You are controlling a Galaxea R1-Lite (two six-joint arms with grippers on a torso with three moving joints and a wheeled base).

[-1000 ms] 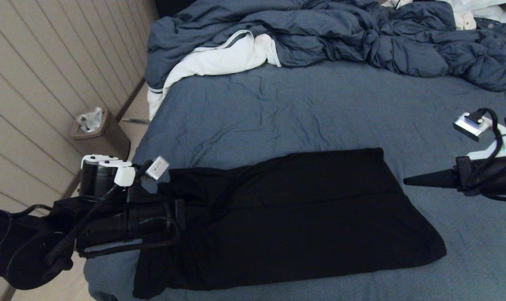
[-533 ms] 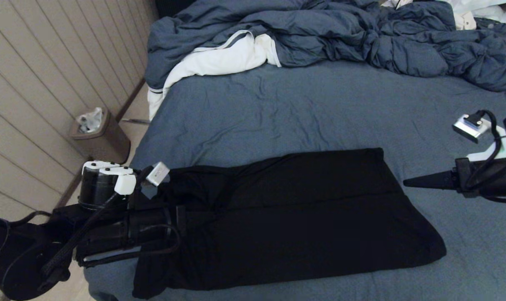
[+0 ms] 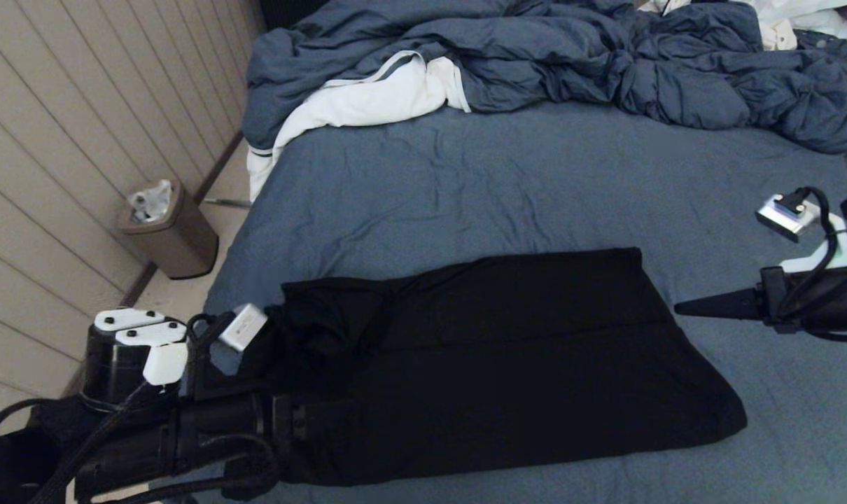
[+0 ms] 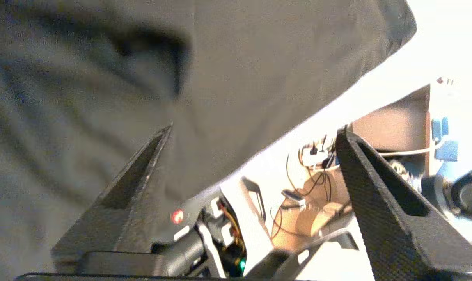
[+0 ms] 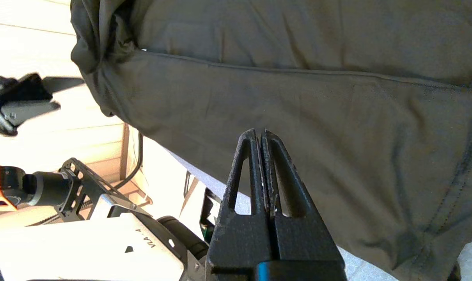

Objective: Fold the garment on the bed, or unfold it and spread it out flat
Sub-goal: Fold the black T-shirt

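Head view: My bed [image 3: 507, 182] has a blue-grey sheet; duvet [image 3: 535, 56] heaped at the far end, bin [image 3: 168, 231] by the wall.
Left wrist view: My left gripper [image 4: 255, 130] gapes wide at the black shirt's [image 4: 181, 78] edge.
Right wrist view: My right gripper [image 5: 261, 134] is pinched together, empty, pointing at the folded shirt [image 5: 298, 86].

The head camera looks steeply down from above the near edge of the bed [image 3: 507, 175], taking in most of it. Each wrist camera sits just behind its claw, close to the black shirt [image 3: 507, 364], which appears in all three views.
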